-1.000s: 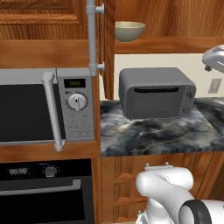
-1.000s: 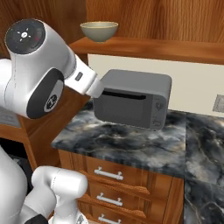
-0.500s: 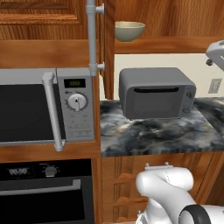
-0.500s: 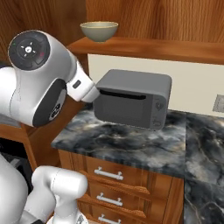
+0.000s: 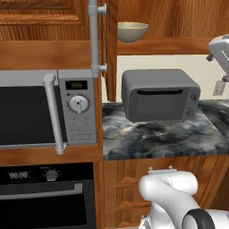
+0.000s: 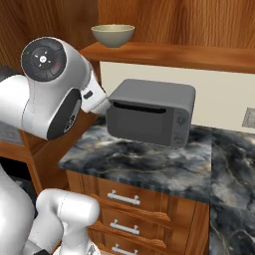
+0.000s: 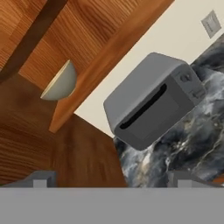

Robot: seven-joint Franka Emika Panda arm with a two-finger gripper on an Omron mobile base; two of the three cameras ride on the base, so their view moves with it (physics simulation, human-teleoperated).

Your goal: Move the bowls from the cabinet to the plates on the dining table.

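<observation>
One bowl [image 5: 132, 31], grey-olive with a pale rim, stands on the wooden shelf of the open cabinet [image 5: 174, 45], above the counter. It also shows in the right base view, bowl [image 6: 113, 35] on the shelf [image 6: 174, 54]. In the hand view the bowl [image 7: 59, 83] lies upper left, well ahead of my gripper [image 7: 112, 180]. Its fingertips [image 7: 41, 179] stand wide apart with nothing between them. My hand [image 5: 220, 50] hangs at the right edge, right of the bowl and a little lower. The plates and the dining table are out of view.
A grey toaster oven [image 5: 160, 95] sits on the marbled counter [image 5: 156, 138] under the shelf. The open cabinet door's silver bar handle [image 5: 94, 36] hangs left of the bowl. A microwave [image 5: 44, 109] and oven [image 5: 44, 197] stand at left; drawers [image 6: 124, 199] lie below the counter.
The arm's big joint has sunk and swung a little right in the right base view. The hand has crept upward at the left base view's right edge. The jaws stay open.
</observation>
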